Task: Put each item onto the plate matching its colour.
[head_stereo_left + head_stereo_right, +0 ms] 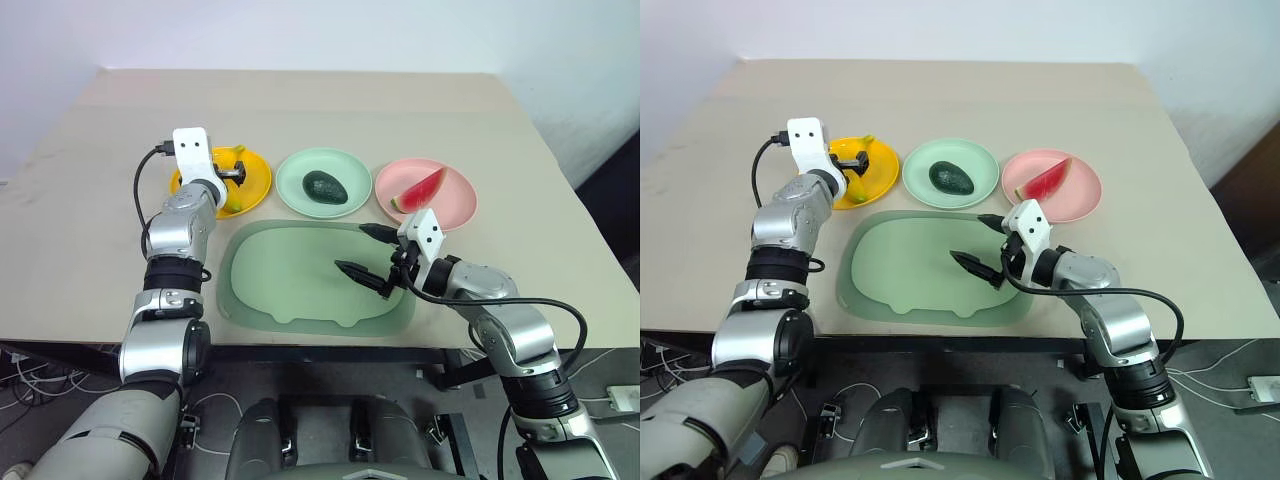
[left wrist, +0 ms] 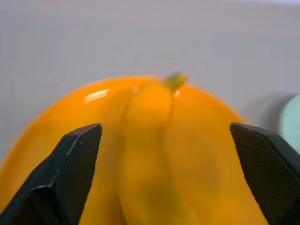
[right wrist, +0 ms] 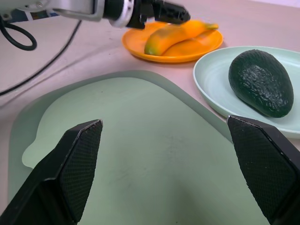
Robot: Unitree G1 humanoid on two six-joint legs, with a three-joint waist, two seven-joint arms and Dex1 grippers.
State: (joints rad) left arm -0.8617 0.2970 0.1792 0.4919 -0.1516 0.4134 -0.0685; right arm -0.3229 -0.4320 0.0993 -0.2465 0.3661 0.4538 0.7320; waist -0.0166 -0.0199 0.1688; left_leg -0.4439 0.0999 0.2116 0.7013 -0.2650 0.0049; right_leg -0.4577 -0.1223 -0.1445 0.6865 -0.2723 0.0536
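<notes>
The yellow banana (image 2: 150, 154) lies on the orange-yellow plate (image 1: 258, 180). My left gripper (image 1: 232, 172) hovers just over it, open, with a finger on each side of the banana and apart from it. On the mint green plate (image 1: 296, 170) rests the dark green avocado (image 1: 325, 186). The red watermelon wedge (image 1: 420, 190) sits on the pink plate (image 1: 456, 206). My right gripper (image 1: 358, 250) is open and empty above the pale green tray (image 1: 290, 285), pointing left across it.
The three plates stand in a row behind the tray, which lies near the table's front edge. Bare beige tabletop (image 1: 300, 100) stretches behind the plates and to both sides. A black cable runs along my left arm.
</notes>
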